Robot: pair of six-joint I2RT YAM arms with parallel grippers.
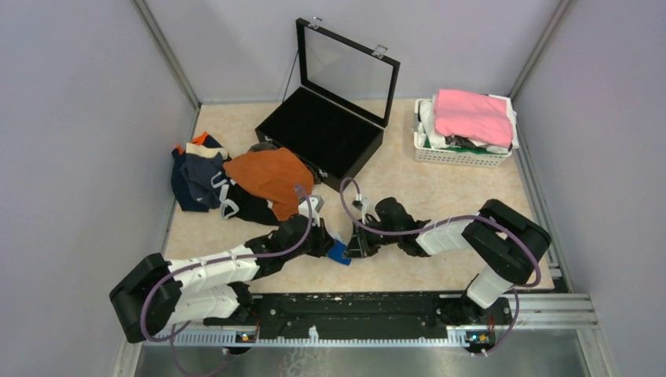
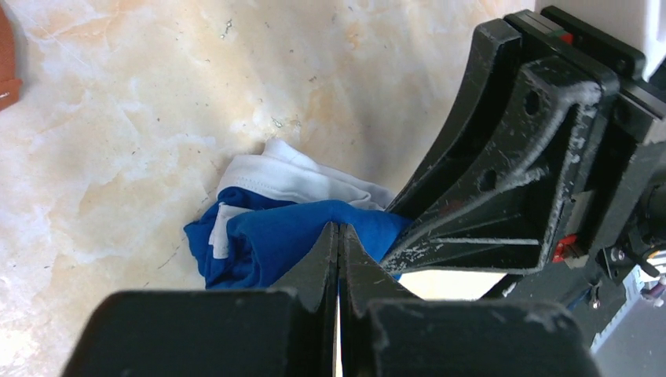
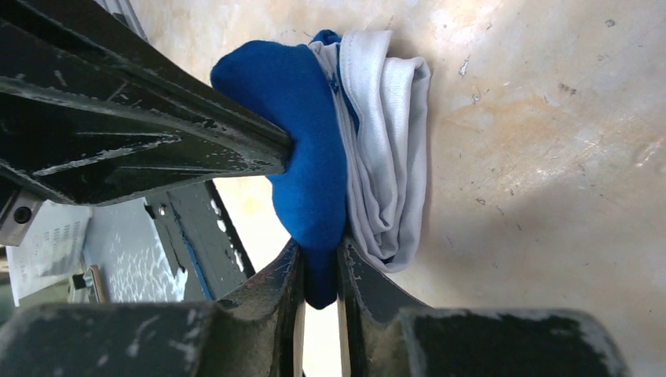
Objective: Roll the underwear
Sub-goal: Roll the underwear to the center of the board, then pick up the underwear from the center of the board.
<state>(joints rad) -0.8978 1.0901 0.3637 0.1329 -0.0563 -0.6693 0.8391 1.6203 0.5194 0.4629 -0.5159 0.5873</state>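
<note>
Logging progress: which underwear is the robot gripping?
The royal blue pair with white waistband, between the fingers of the right gripper; the orange pair and navy pair lie piled apart.

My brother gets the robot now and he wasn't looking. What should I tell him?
Left gripper: shut, tips against the blue underwear; whether it pinches is unclear.
Right gripper: slightly open and opening around that pair's blue edge.
Done: blue pair bunched into a loose bundle between the arms.
Left: finish that roll, then the pile of underwear at far left.
</note>
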